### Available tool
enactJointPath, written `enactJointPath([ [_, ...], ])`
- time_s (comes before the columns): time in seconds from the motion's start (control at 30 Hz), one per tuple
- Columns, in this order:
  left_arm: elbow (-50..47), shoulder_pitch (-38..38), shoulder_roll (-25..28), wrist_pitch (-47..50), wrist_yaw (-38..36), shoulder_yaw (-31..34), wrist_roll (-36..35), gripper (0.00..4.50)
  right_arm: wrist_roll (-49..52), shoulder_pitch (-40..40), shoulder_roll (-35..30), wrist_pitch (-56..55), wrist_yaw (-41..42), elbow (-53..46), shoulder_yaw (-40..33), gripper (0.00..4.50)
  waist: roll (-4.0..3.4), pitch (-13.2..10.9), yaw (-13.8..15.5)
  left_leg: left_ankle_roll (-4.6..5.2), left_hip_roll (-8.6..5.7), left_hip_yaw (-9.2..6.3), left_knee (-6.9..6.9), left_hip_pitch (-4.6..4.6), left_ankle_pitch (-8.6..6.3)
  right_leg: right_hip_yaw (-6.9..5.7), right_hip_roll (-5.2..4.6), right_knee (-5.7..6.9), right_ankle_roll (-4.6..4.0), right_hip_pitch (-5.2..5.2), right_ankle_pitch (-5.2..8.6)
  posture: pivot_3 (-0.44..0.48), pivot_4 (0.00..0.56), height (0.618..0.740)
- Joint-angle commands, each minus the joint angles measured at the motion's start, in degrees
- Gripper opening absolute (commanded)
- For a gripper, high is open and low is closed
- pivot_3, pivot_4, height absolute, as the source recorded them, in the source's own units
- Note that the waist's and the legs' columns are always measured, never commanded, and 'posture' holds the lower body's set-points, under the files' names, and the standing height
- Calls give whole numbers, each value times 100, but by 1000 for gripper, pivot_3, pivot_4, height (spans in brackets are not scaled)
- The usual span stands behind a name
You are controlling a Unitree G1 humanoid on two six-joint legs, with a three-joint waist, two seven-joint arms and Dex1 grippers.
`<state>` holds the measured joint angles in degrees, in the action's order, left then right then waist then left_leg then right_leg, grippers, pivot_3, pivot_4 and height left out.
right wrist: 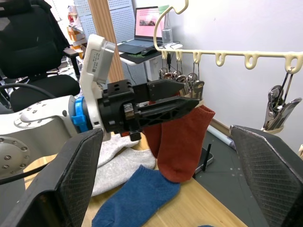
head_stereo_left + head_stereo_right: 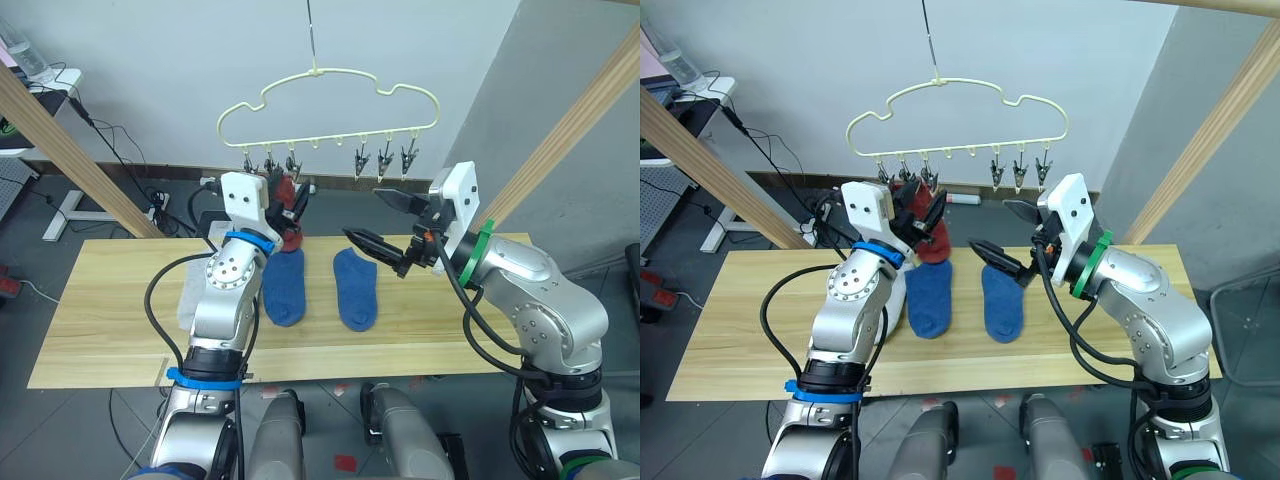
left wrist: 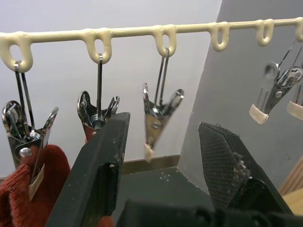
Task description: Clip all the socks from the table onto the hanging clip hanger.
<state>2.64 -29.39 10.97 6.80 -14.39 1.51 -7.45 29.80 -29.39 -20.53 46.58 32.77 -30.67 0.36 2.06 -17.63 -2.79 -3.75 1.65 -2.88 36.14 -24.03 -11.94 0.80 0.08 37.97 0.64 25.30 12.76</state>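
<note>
While the left gripper (image 2: pixel 290 200) hovers with fingers spread just under the clip hanger (image 2: pixel 330 105), rust red socks (image 1: pixel 182 142) hang beside them, apparently just clipped. Wide open too, the right gripper (image 2: pixel 385 225) waits above two blue socks (image 2: pixel 320 288) on the table (image 2: pixel 110 310).

We see a long bench (image 2: pixel 110 300) of pale wood planks with clear grain running along its length. Two blue socks (image 2: pixel 283 288) (image 2: pixel 355 288) lie flat on it near the middle, side by side and slightly apart, toes toward the near edge. A light grey sock (image 1: pixel 118 163) rests on the boards to the robot's left of them, touching the nearer blue one; we cannot tell whether it is one sock or two.
</note>
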Motion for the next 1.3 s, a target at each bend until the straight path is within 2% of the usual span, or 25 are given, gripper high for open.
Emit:
enactJointPath([
  [0.03, -11, -133, -40, -231, 32, -2, 73, 2531, 120, -90, -69, -86, -52, -180, -74, 4500, 0, 0, -11, 0, 0, 0, 0, 0, 0, -1, 0, 0, 0, 0, 0, -105, 293, 740],
  [0.47, 949, -819, 27, -790, -13, 79, 163, 2531, 134, -132, -109, -152, -226, -127, -30, 4500, 0, 0, -37, 0, -1, 1, 0, 0, 0, -1, 0, 0, 0, 0, 0, -113, 296, 740],
  [0.67, 1106, -895, 30, -947, -4, 85, 186, 2531, 150, -142, -113, -145, -270, -141, -26, 4500, 0, 0, -50, 0, -1, 1, 0, 0, 0, -1, 0, 0, 0, 0, 0, -115, 295, 740],
  [0.8, 1092, -894, 24, -1025, 6, 94, 204, 1858, 158, -134, -103, -141, -303, -152, -13, 4500, 0, 0, -50, 0, 0, 1, 0, 0, 0, -1, 0, 1, 0, 0, 0, -113, 294, 740],
  [0.83, 1086, -891, 24, -1034, 12, 96, 209, 1477, 165, -134, -99, -137, -311, -157, -13, 4500, 0, 0, -50, 0, 0, 0, 0, 0, 0, -1, 0, 1, 0, 0, 0, -113, 294, 740],
  [0.93, 1068, -889, 24, -1023, 15, 100, 211, 697, 144, -142, -113, -155, -300, -133, 6, 4500, 0, 0, -50, 0, 0, 1, 0, 0, 0, -1, 0, 1, 0, 0, 0, -107, 292, 740],
  [1.0, 1057, -882, 25, -1014, 23, 108, 213, 378, 149, -159, -108, -147, -307, -123, 5, 4500, 0, 0, -50, 0, 0, 1, 0, 0, 0, -1, 0, 1, 0, 0, 0, -107, 293, 740],
  [1.13, 895, -799, 53, -872, -27, 85, 200, 280, -49, -41, -201, -202, -300, -53, 169, 4500, 0, 0, -49, 0, 0, 0, 0, 0, 0, -1, 0, 2, 0, 0, 0, -100, 291, 740],
  [1.3, 266, -684, 80, 310, -292, 178, -333, 280, -1222, 226, -803, -646, -104, 1002, 1314, 4500, 1, 1, -45, 0, -1, 0, 0, 1, 0, -2, -1, 0, 0, -2, 0, -82, 293, 740],
])
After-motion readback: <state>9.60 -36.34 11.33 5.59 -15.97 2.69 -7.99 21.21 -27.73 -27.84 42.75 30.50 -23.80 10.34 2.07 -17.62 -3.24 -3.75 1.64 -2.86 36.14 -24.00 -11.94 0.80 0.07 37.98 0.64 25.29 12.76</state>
